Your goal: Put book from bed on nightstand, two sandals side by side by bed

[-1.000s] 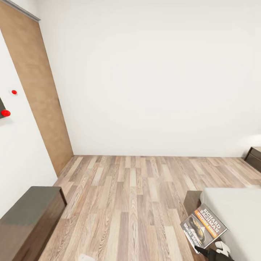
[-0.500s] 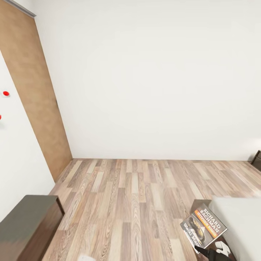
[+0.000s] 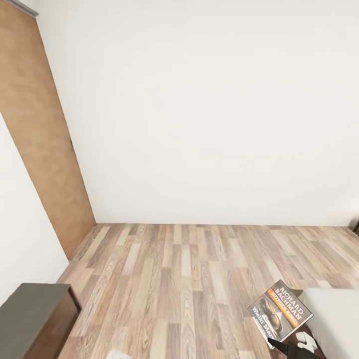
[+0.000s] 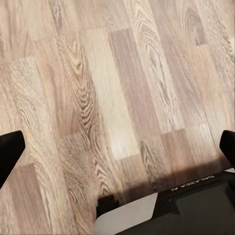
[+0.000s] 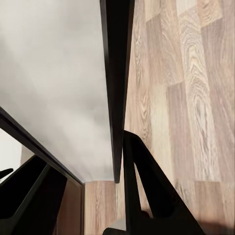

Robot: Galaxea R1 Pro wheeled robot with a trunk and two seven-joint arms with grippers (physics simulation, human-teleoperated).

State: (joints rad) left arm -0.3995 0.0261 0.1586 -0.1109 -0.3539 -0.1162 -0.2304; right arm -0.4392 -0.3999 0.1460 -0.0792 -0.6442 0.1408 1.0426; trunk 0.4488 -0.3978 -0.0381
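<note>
The book [image 3: 280,310], a dark paperback with an orange band and "Richard Bachman" in white, hangs tilted over the floor at the lower right of the head view. My right gripper [image 3: 285,341] is shut on its lower edge. The right wrist view looks along the book's thin dark edge [image 5: 117,73], with a black finger [image 5: 144,191] pressed against it. The bed's pale mattress corner [image 3: 333,319] lies just right of the book. My left gripper [image 4: 117,147] is open over bare floor, its black fingertips [image 4: 10,152] far apart. The sandals are out of view.
A long low dark bench [image 3: 30,319] stands against the left wall. A tall brown wooden door [image 3: 40,139] lies beyond it. Grey-brown plank floor [image 3: 179,269] stretches ahead to a plain white wall. My base [image 4: 176,210] shows in the left wrist view.
The camera has moved: the bench and bed have slid toward the lower corners, and the red marks on the left wall have left the view. The book stays held in my right gripper.
</note>
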